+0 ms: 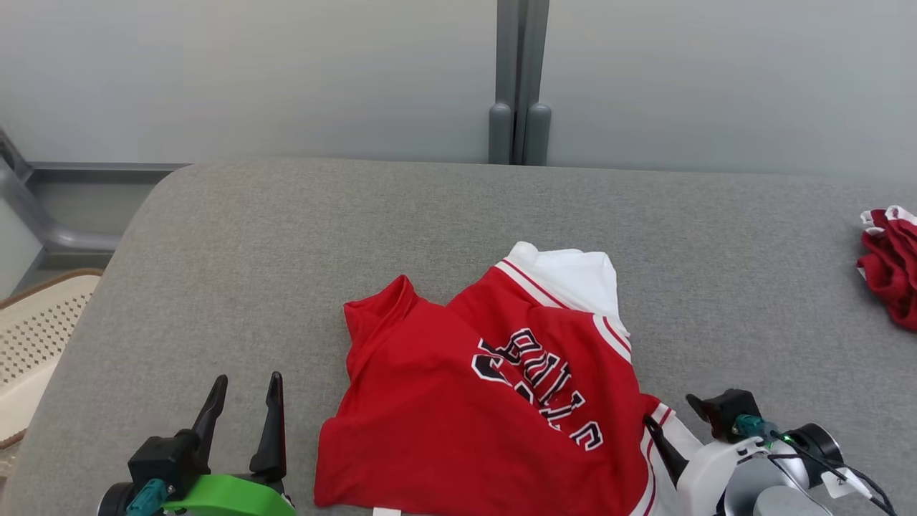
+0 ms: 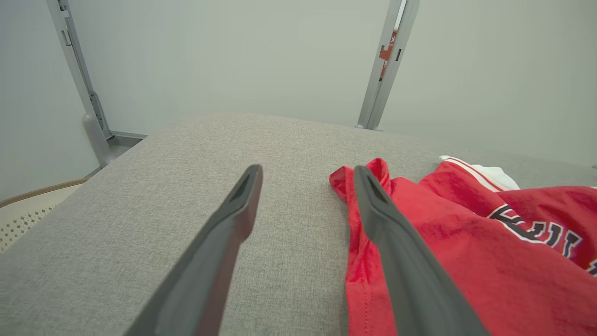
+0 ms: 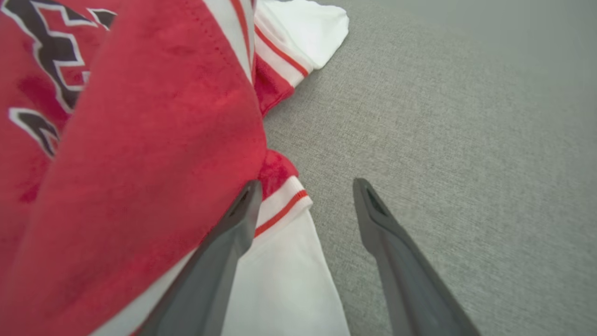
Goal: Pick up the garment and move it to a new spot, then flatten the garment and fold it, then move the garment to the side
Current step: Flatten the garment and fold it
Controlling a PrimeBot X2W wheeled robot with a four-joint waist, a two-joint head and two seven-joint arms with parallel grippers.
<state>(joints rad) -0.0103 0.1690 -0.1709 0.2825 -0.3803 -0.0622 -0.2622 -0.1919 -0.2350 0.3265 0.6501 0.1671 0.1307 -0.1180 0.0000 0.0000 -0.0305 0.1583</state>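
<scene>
I have the red jersey (image 1: pixel 494 416) lying on the grey padded surface (image 1: pixel 286 251), close to my front edge and between the two arms, which I judge is where it has to be for both to reach it. It is not flat: one red corner pokes up at the back left, a white panel is folded out at the back right, and the lettering runs crooked across a ridge in the cloth. The left jaws are spread wide and hold nothing. In the left wrist view one finger (image 2: pixel 224 242) sits over bare surface and the other crosses the jersey's (image 2: pixel 466 261) left edge, though I cannot tell whether it touches. The right jaws are spread too, also gripping nothing. In the right wrist view one finger (image 3: pixel 219 261) lies over the white sleeve of the jersey (image 3: pixel 130 140) and the other over bare grey. I read this as the right arm straddling one edge so I can pinch and pull the cloth flat. By my count: one jersey in front, one more red and white bundle (image 1: pixel 888 265) well apart at the far right, two arms with two fingers each, and one pale perforated basket (image 1: pixel 36 322) off the left side
</scene>
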